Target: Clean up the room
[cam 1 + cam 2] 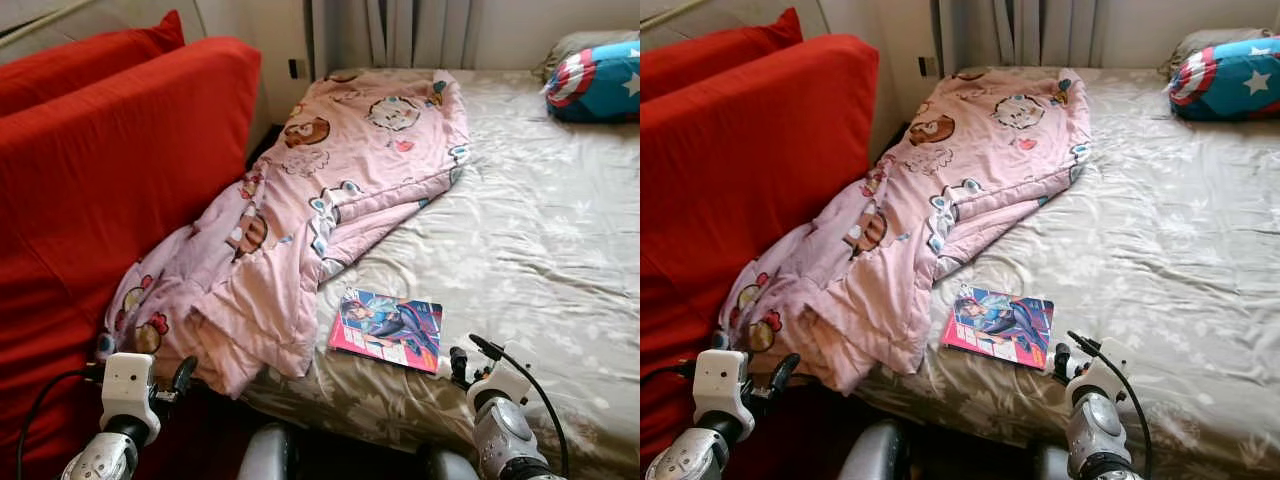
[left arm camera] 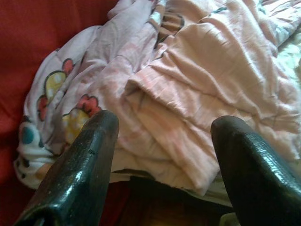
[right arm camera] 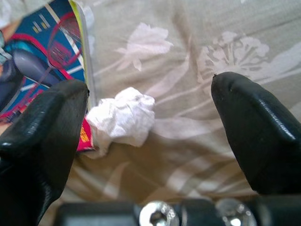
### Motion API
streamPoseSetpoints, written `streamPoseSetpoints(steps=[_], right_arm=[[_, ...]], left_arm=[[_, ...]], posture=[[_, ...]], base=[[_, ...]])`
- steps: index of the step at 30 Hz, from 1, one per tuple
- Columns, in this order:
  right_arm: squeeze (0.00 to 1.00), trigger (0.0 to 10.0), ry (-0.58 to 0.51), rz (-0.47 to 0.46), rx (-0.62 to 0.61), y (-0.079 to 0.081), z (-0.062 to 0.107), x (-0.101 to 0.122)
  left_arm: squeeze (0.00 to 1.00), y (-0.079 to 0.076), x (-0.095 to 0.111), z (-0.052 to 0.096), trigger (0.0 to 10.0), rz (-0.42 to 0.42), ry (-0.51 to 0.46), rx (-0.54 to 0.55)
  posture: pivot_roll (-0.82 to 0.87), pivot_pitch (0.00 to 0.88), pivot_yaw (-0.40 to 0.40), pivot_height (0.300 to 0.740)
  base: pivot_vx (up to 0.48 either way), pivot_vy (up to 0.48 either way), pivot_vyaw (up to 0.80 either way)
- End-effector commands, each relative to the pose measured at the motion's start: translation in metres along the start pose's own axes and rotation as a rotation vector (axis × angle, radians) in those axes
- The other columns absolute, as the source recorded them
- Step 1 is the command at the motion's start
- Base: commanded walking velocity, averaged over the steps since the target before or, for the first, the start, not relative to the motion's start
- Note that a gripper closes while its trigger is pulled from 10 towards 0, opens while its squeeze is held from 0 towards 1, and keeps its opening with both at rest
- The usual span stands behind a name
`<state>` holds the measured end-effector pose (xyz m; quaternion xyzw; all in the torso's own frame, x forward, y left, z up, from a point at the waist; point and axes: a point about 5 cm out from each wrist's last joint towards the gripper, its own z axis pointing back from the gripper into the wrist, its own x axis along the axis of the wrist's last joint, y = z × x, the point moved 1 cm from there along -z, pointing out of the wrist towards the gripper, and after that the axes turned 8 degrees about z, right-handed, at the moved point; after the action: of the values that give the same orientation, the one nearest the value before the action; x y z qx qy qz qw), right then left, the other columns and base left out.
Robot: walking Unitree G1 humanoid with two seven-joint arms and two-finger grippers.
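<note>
A crumpled white tissue [image 3: 123,117] lies on the beige floral bedsheet [image 3: 197,42], touching the near corner of a colourful comic magazine [image 1: 387,327]. My right gripper [image 3: 148,84] hovers just above the tissue, open, with a finger on either side of it and nothing held. A pink cartoon-print blanket [image 1: 330,180] runs rumpled along the bed's left side and hangs over the near corner. My left gripper [image 2: 167,120] is open just in front of that hanging fold, not touching it.
A red sofa [image 1: 110,170] stands tight against the bed's left side. A blue, red and white shield-print pillow [image 1: 600,85] lies at the far right. The bed [image 1: 540,260] stretches ahead, with a wall and curtains behind.
</note>
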<state>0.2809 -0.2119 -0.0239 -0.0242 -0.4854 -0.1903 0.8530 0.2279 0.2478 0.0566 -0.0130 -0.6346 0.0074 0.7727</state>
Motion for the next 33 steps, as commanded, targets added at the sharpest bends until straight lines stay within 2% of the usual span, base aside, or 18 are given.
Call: streamPoseSetpoints(steps=[1, 6, 7, 11, 18, 27, 28, 29, 30, 31, 33], right_arm=[[0.0, 10.0, 0.024, 0.005, 0.009, 0.003, 0.0, -0.002], [0.0, 10.0, 0.026, -0.002, 0.02, 0.005, -0.002, 0.001], [0.0, 10.0, 0.029, 0.001, 0.042, 0.009, -0.002, 0.002], [0.0, 10.0, 0.029, 0.017, 0.091, 0.021, -0.002, 0.002], [0.0, 10.0, 0.04, 0.015, 0.097, 0.025, -0.003, 0.002], [0.0, 10.0, 0.06, 0.008, 0.082, 0.025, -0.003, 0.001], [0.0, 3.1, 0.062, 0.009, 0.088, 0.027, -0.003, 0.002], [0.0, 1.4, 0.065, 0.005, 0.095, 0.028, -0.003, 0.002], [0.0, 1.4, 0.067, 0.004, 0.097, 0.029, -0.004, 0.002], [0.0, 0.0, 0.069, 0.003, 0.1, 0.029, -0.004, 0.002], [0.0, 0.0, 0.069, 0.01, 0.122, 0.033, -0.003, 0.002]], left_arm=[[0.0, 0.0, 0.005, 0.001, 10.0, -0.004, -0.007, -0.003], [0.0, -0.011, 0.009, -0.002, 10.0, 0.009, -0.018, -0.038], [0.0, -0.016, 0.016, -0.006, 10.0, 0.005, -0.035, -0.058], [0.0, -0.017, 0.031, -0.016, 10.0, 0.039, -0.071, -0.055], [0.0, -0.021, 0.043, -0.016, 10.0, 0.028, -0.1, -0.073], [0.0, -0.014, 0.04, -0.002, 10.0, 0.019, -0.07, -0.045], [0.0, -0.014, 0.04, -0.001, 10.0, 0.018, -0.067, -0.042], [0.0, -0.014, 0.04, 0.0, 10.0, 0.007, -0.065, -0.044], [0.0, -0.014, 0.04, 0.0, 10.0, 0.001, -0.064, -0.047], [0.0, -0.015, 0.04, 0.001, 10.0, -0.006, -0.063, -0.049], [0.0, -0.015, 0.041, 0.001, 10.0, -0.011, -0.061, -0.052]], posture=[[0.17, 0.136, 0.067, 0.613], [0.18, 0.15, 0.063, 0.613], [0.19, 0.169, 0.064, 0.613], [0.19, 0.173, 0.072, 0.613], [0.22, 0.186, 0.074, 0.613], [0.25, 0.206, 0.074, 0.613], [0.25, 0.206, 0.074, 0.613], [0.25, 0.206, 0.072, 0.613], [0.25, 0.206, 0.072, 0.613], [0.25, 0.207, 0.072, 0.613], [0.25, 0.207, 0.072, 0.613]], base=[[0.0, 0.0, 0.0], [0.0, 0.0, 0.0], [0.0, 0.0, 0.0], [0.0, 0.0, 0.0], [0.0, 0.0, 0.0], [0.0, 0.0, 0.0], [0.0, 0.0, 0.0], [0.0, 0.0, 0.0], [0.0, 0.0, 0.0], [0.0, 0.0, 0.0], [0.0, 0.0, 0.0]])
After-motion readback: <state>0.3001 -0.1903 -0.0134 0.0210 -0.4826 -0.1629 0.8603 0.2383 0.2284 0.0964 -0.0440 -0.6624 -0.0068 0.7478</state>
